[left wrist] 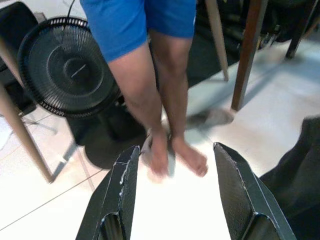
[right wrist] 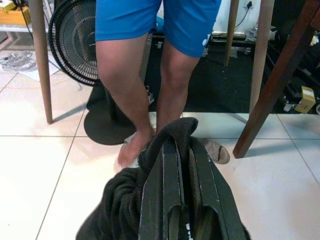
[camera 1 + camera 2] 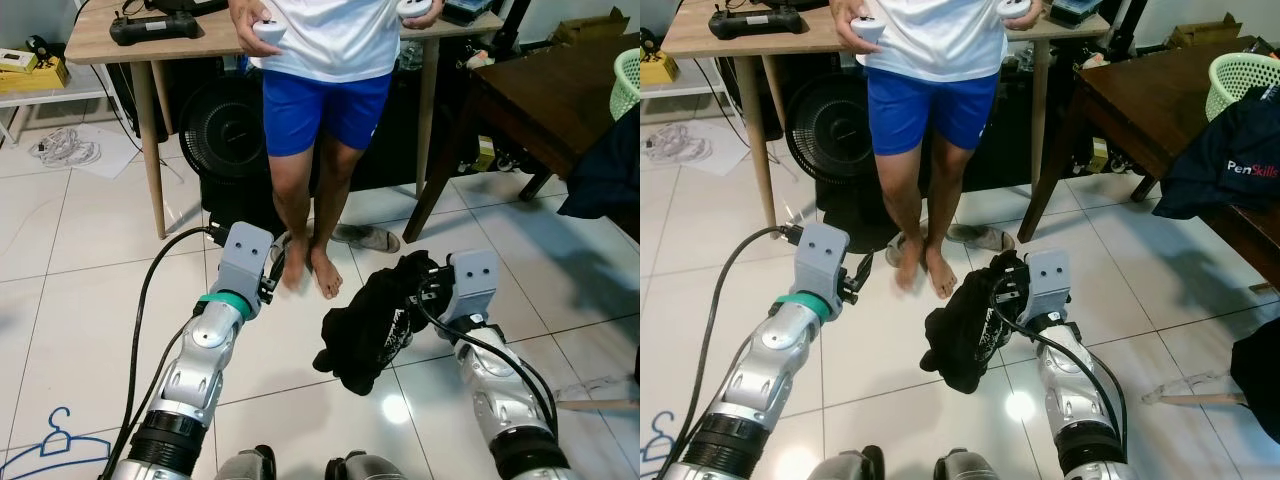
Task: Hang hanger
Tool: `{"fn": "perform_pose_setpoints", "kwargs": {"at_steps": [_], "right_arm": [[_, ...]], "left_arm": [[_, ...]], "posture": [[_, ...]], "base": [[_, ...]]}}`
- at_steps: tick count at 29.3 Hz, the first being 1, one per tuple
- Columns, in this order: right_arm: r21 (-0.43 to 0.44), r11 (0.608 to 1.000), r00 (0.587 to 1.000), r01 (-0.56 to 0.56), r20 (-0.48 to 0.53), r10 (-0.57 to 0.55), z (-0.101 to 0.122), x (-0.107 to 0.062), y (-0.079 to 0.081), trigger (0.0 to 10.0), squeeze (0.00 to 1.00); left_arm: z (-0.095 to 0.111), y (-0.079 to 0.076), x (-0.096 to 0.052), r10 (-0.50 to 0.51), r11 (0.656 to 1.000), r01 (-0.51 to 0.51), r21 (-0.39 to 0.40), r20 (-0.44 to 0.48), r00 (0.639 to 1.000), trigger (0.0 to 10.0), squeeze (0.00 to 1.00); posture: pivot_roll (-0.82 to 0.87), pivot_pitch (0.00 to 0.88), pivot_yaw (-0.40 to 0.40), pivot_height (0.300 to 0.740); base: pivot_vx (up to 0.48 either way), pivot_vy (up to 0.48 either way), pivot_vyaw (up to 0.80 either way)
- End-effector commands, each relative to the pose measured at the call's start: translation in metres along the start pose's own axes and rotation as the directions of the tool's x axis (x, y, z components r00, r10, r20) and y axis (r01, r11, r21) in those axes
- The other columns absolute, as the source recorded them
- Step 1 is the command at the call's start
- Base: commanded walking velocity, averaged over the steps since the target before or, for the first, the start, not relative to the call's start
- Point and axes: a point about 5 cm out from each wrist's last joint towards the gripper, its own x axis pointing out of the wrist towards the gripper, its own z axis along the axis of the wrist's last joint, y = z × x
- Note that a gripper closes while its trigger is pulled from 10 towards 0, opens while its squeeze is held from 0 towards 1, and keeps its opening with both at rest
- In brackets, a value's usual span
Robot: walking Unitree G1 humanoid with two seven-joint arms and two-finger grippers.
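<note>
From right pincer, black garment hangs bunched, long axis vertical.

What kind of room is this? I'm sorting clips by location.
Probably a lived-in home room: tiled floor, a standing fan under a wooden desk, a dark dining table, a slipper.

Tiled home room: wooden tables, floor fan, sandal.

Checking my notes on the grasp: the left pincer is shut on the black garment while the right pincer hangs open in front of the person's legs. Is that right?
No, the arms are swapped. The right pincer is shut on the black garment, as the right wrist view shows. The left pincer is open in front of the person's legs.
</note>
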Motion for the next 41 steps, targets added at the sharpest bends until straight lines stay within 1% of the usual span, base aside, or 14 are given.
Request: {"fn": "perform_pose_setpoints", "kwargs": {"at_steps": [1,6,8,13,15,17,22,25,28,30,34,38,41], "right_arm": [[0.018,0.999,0.999,0.039,0.031,-0.039,0.001,-0.002,-0.003,10.0,0.0],[0.022,0.999,0.999,0.044,0.031,-0.045,0.0,-0.001,-0.001,10.0,0.0],[0.022,0.999,0.999,0.037,0.026,-0.037,-0.002,-0.004,0.001,10.0,0.0],[0.018,0.999,0.999,0.03,0.017,-0.03,-0.004,-0.007,0.0,10.0,0.0],[0.017,1.0,1.0,0.019,0.01,-0.019,-0.006,-0.007,0.003,10.0,0.0],[0.01,1.0,1.0,0.009,-0.003,-0.009,-0.007,-0.006,0.001,10.0,0.0],[0.003,1.0,1.0,0.009,-0.009,-0.009,-0.008,-0.004,-0.001,10.0,0.0],[-0.006,1.0,1.0,-0.001,-0.003,0.001,-0.003,0.001,-0.003,10.0,0.0],[-0.011,1.0,1.0,-0.006,0.0,0.006,-0.001,0.002,-0.004,10.0,0.0],[-0.014,1.0,1.0,0.0,0.003,0.0,0.0,0.004,-0.006,10.0,0.0],[-0.021,1.0,1.0,0.007,0.012,-0.007,0.002,0.006,-0.007,10.0,0.0],[-0.028,0.999,1.0,-0.018,0.016,0.018,0.004,0.007,-0.005,10.0,0.0],[-0.027,1.0,1.0,-0.011,0.015,0.012,0.004,0.008,-0.007,10.0,0.0]], "left_arm": [[-0.007,0.002,-0.001,-0.016,0.999,0.017,0.033,-0.021,1.0,10.0,0.0],[-0.002,0.007,0.003,-0.017,0.999,0.017,0.042,-0.011,1.0,10.0,0.0],[0.002,0.011,0.007,0.004,1.0,-0.004,0.029,0.008,1.0,10.0,0.0],[0.001,0.012,0.007,0.015,1.0,-0.015,0.02,0.013,1.0,10.0,0.0],[-0.003,0.017,0.003,0.034,0.999,-0.034,0.02,0.011,0.999,10.0,0.0],[-0.005,0.019,0.002,0.047,0.999,-0.047,0.017,0.006,0.999,10.0,0.0],[-0.005,0.018,0.001,0.046,0.999,-0.046,0.011,0.006,0.999,10.0,0.0],[-0.002,0.022,0.005,0.067,0.998,-0.067,0.007,0.018,0.998,10.0,0.0],[-0.001,0.023,0.006,0.076,0.997,-0.076,0.005,0.02,0.997,10.0,0.0],[-0.004,0.024,0.005,0.081,0.997,-0.081,0.005,0.017,0.997,10.0,0.0],[-0.008,0.027,0.005,0.084,0.996,-0.084,0.007,0.009,0.996,10.0,0.0],[-0.006,0.029,0.006,0.098,0.995,-0.099,0.009,0.017,0.995,10.0,0.0],[-0.005,0.029,0.007,0.099,0.995,-0.1,0.007,0.019,0.995,10.0,0.0]], "posture": [[-0.06,0.048,0.087,0.74],[-0.06,0.052,0.085,0.74],[-0.06,0.054,0.069,0.74],[-0.06,0.055,0.052,0.74],[-0.04,0.057,0.043,0.74],[-0.04,0.06,0.04,0.74],[-0.05,0.058,0.028,0.74],[-0.05,0.04,0.011,0.74],[-0.04,0.027,0.013,0.74],[-0.06,0.001,0.022,0.74],[-0.07,0.006,0.013,0.74],[-0.06,0.003,0.008,0.74],[-0.06,0.008,0.015,0.74]], "base": [[0.0,0.0,0.0],[0.0,0.0,0.0],[0.0,0.0,0.0],[0.0,0.0,0.0],[0.0,0.0,0.0],[0.0,0.0,0.0],[0.0,0.0,0.0],[0.0,0.0,0.0],[0.0,0.0,0.0],[0.0,0.0,0.0],[0.0,0.0,0.0],[0.0,0.0,0.0],[0.0,0.0,0.0]]}}
